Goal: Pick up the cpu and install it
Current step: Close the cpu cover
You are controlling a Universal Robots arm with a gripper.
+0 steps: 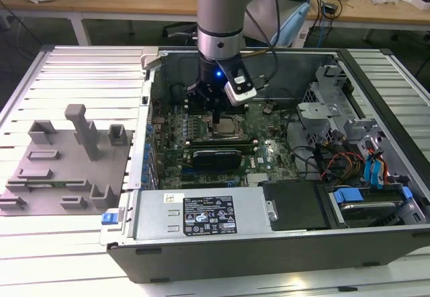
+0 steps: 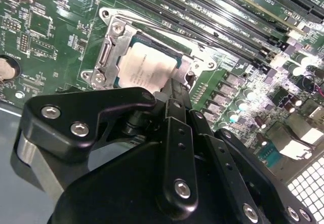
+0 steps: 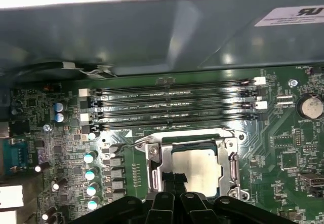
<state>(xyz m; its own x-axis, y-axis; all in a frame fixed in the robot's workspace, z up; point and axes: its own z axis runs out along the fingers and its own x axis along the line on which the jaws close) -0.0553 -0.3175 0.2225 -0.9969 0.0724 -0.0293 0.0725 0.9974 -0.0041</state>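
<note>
Cpu (image 2: pixel 146 68) sits flat inside the socket frame (image 2: pixel 107 51) on the mobo (image 2: pixel 45 36). Gripper (image 2: pixel 172 89) hangs right over the socket frame. It's shut and holding nothing tbh.

Slatted white metal table (image 1: pixel 54 260). On it: 1 open computer case (image 1: pixel 269 251) toward exterior view's right, 1 grey fixture plate (image 1: pixel 67 171) just beside, on the left.

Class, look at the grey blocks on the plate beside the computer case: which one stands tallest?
The narrow post with a flat cap, near the middle of the plate. Every other block around it is low and squat.
</note>
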